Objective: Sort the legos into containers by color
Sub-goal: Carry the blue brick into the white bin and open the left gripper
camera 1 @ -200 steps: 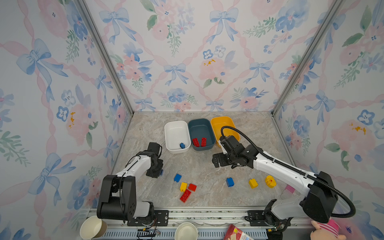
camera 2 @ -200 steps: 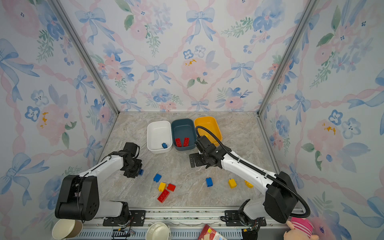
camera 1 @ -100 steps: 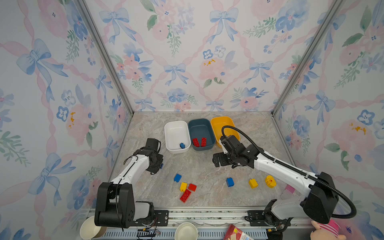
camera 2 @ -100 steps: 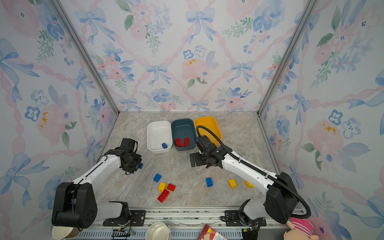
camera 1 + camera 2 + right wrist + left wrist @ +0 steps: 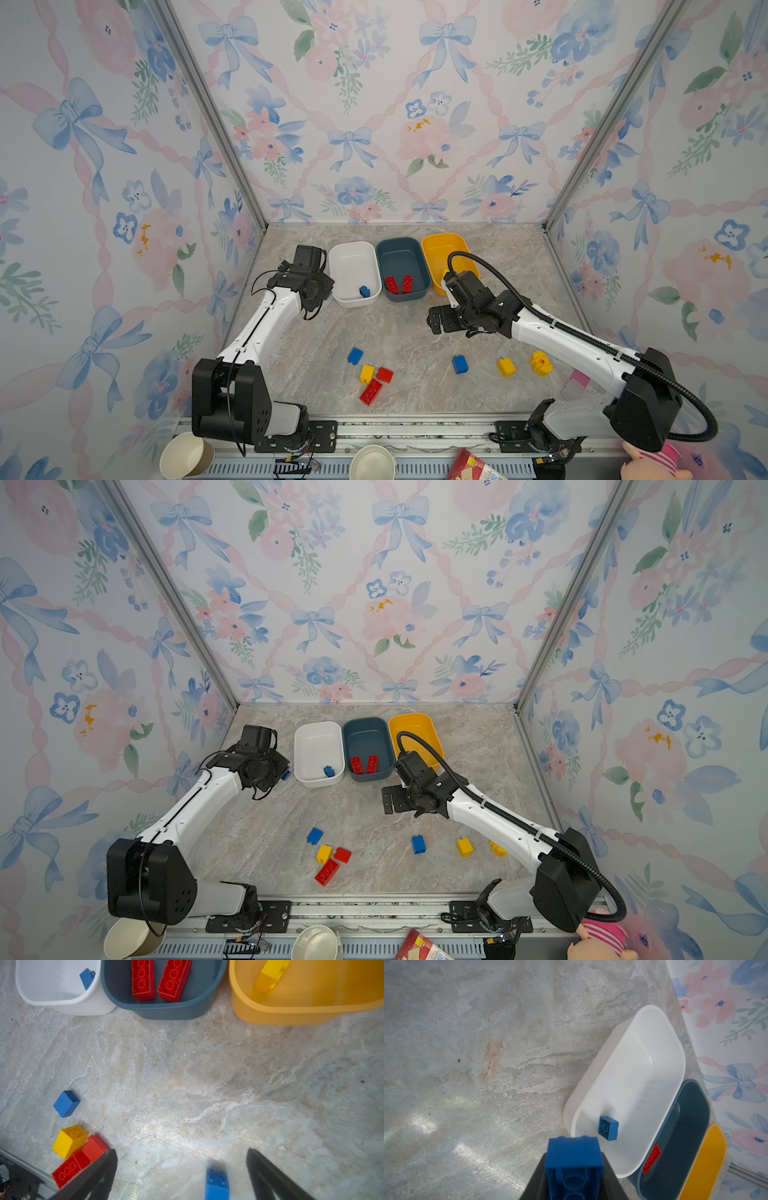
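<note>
**Clerk:** Entry one: what has changed since a second ago?

**Checker:** The left gripper (image 5: 573, 1178) has been carried from well in front of the white tub (image 5: 353, 257) up to that tub's outer wall, on the side away from the teal tub (image 5: 401, 253). It is clamped on the held blue brick (image 5: 574, 1153) (kept just short of the rim, not over the basin). The right gripper (image 5: 181, 1153) has not been shifted. Its jaws are spread wide with nothing between them, and it hangs in front of the yellow tub, out past the teal tub. No loose piece has been moved.

**Clerk:** Entry two: what is stored?

**Checker:** In the white tub, one stored blue brick (image 5: 364, 291) is logged. The teal tub, just beside the white tub, holds two long red bricks (image 5: 391, 284) (image 5: 407, 284). The yellow tub (image 5: 440, 245), the tub farthest from the white one, holds one yellow piece (image 5: 268, 978).

**Clerk:** Entry three: what is loose?

**Checker:** All of it is listed well in front of the white tub:
- Directly in front, in a cluster: a loose blue brick (image 5: 355, 356), a yellow brick (image 5: 366, 373), a small red brick (image 5: 385, 375) and a long red brick (image 5: 371, 392).
- Farther toward the right arm: a second loose blue brick (image 5: 460, 365), a second yellow brick (image 5: 506, 367) and a rounded yellow piece (image 5: 540, 363).

**Clerk:** Entry four: is there any writing?

**Checker:** Print is seen on a red packet (image 5: 473, 467) at the front edge, but it is too small to be read.
</note>
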Robot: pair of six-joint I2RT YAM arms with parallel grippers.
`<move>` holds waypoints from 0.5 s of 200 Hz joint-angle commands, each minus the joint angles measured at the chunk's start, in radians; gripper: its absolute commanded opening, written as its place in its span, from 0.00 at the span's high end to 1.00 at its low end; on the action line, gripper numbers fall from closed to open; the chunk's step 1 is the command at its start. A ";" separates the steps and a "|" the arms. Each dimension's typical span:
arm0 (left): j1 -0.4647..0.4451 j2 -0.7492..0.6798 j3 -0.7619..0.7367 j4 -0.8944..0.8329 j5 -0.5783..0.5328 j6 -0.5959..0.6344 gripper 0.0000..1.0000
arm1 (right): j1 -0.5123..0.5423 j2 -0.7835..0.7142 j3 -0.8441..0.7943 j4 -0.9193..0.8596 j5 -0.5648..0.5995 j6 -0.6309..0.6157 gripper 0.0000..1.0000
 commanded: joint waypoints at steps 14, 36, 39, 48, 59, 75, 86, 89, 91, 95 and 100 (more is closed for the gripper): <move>-0.075 0.113 0.132 0.013 -0.048 0.194 0.92 | -0.025 -0.042 -0.026 -0.003 -0.012 0.010 0.00; -0.084 0.175 0.188 0.013 -0.059 0.247 0.92 | -0.033 -0.058 -0.040 0.003 -0.016 0.016 0.00; -0.086 0.183 0.192 0.013 -0.061 0.252 0.92 | -0.032 -0.062 -0.042 0.004 -0.015 0.017 0.00; -0.086 0.208 0.210 0.012 -0.065 0.275 0.92 | -0.034 -0.069 -0.050 0.008 -0.017 0.021 0.00; -0.086 0.235 0.229 0.012 -0.070 0.305 0.93 | -0.035 -0.079 -0.062 0.014 -0.016 0.027 0.00; -0.087 0.280 0.254 0.011 -0.078 0.357 0.94 | -0.038 -0.089 -0.080 0.025 -0.019 0.033 0.00; -0.087 0.311 0.270 0.009 -0.082 0.390 0.95 | -0.043 -0.092 -0.091 0.031 -0.024 0.034 0.01; -0.087 0.317 0.274 0.009 -0.083 0.398 0.95 | -0.045 -0.091 -0.093 0.034 -0.027 0.035 0.00; -0.087 0.322 0.277 0.009 -0.084 0.402 0.96 | -0.046 -0.091 -0.094 0.034 -0.027 0.035 0.00; -0.087 0.333 0.281 0.009 -0.083 0.411 0.96 | -0.047 -0.091 -0.095 0.035 -0.029 0.035 0.01; -0.087 0.344 0.287 0.009 -0.084 0.421 0.96 | -0.049 -0.089 -0.098 0.038 -0.031 0.034 0.01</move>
